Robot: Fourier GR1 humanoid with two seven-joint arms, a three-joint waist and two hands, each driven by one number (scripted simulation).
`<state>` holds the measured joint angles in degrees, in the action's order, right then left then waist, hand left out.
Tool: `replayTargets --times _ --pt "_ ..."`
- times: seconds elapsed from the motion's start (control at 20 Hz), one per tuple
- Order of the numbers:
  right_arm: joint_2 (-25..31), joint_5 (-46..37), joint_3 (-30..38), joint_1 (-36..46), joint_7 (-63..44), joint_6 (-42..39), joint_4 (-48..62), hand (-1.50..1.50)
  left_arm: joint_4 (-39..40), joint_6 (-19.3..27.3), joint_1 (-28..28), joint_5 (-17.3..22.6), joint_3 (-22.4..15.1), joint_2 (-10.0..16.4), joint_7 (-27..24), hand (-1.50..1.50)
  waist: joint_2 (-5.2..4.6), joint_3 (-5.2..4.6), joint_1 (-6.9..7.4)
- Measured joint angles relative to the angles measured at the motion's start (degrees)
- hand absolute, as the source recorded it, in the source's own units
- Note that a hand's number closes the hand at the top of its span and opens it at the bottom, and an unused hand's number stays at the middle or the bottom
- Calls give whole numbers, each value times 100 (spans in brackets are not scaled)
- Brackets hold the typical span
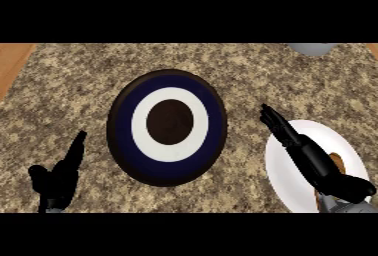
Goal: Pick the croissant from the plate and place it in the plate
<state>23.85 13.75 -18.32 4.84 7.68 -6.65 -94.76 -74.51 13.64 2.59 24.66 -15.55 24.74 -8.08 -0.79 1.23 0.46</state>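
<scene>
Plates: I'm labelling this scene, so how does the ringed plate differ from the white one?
The ringed plate has blue and white rings; the white plate is plain. The ringed plate lies central, uncovered; the white plate lies at the right, partly under the right robot hand. The ringed plate is bare; the white plate carries a croissant. Both are round.

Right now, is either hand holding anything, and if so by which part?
Nothing is held. The right hand is open over the white plate, the croissant partly hidden under it; the left hand rests open, lower left.
</scene>
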Motion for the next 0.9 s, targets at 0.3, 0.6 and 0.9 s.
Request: replayTargets --times 0.3,0.6,0.9 --pt "-132 -233 181 216 -193 432 266 150 -1764 -74 3101 -329 30 2139 1223 0 272 219 122" --pt "640 -1417 307 170 -874 1090 886 -150 -1939 38 4229 -297 410 2636 1126 0 376 28 -285" --pt "194 -1602 555 231 -924 1954 994 -150 -1580 110 4560 -326 813 2835 1072 0 411 -46 -697"
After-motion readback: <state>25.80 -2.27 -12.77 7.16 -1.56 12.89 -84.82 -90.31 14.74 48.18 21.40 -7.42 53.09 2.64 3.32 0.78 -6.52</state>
